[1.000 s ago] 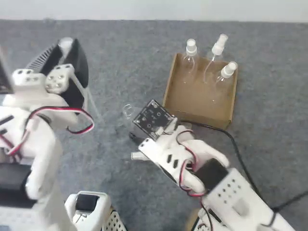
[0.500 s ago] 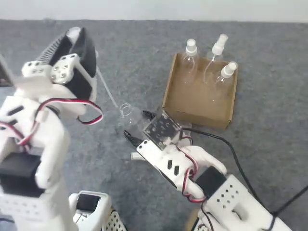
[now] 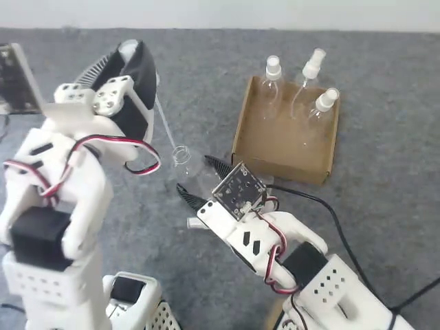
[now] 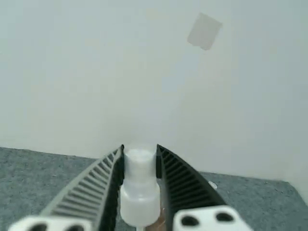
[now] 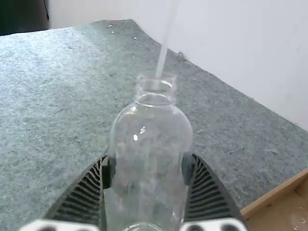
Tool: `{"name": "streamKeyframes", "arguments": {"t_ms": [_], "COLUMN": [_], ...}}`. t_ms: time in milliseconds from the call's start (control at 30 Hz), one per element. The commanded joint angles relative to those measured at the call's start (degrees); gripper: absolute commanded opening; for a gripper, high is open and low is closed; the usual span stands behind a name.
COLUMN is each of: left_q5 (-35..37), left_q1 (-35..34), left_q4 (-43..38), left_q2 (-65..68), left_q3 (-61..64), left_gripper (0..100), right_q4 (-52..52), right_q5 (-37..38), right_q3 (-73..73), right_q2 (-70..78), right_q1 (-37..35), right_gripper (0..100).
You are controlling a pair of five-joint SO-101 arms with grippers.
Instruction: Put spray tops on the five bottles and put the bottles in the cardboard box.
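Progress sits past halfway, I judge: three capped bottles (image 3: 273, 84) stand in the cardboard box (image 3: 249, 150); my left fingers (image 4: 107, 185) grip a spray top (image 4: 139, 185), its tube (image 5: 163, 48) entering the open bottle (image 5: 149, 144) my right fingers (image 5: 83, 204) clasp beside the box.

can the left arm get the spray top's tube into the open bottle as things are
Probably yes. The left gripper holds the spray top above, its tube tip at the mouth of the bottle, which the right gripper holds; nothing lies between.
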Motion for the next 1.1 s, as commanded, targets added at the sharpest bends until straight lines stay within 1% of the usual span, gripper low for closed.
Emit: {"name": "streamKeyframes", "arguments": {"t_ms": [0,167,600,900,1067], "left_q5": [0.2,0.2,0.2,0.2,0.3], "left_q1": [-0.2,0.0,0.0,0.1,0.4], "left_q4": [0.1,1.6,1.8,2.8,-1.3], "left_q2": [-0.8,-0.6,-4.4,-2.0,-2.4], "left_q3": [-4.5,-4.4,-6.0,-3.2,1.9], "left_gripper": [1,1,1,1,1], "right_q4": [0.7,0.7,0.7,0.7,0.7], "right_q5": [-0.5,-0.5,-0.5,-0.5,-0.5], "right_q3": [-0.4,-0.4,0.4,0.8,0.8], "right_q2": [-2.1,-2.1,-2.1,-2.5,-2.5], "right_q1": [-0.3,-0.2,-0.2,-0.2,-0.2], "right_gripper": [0.6,0.6,0.6,0.6,0.6]}}
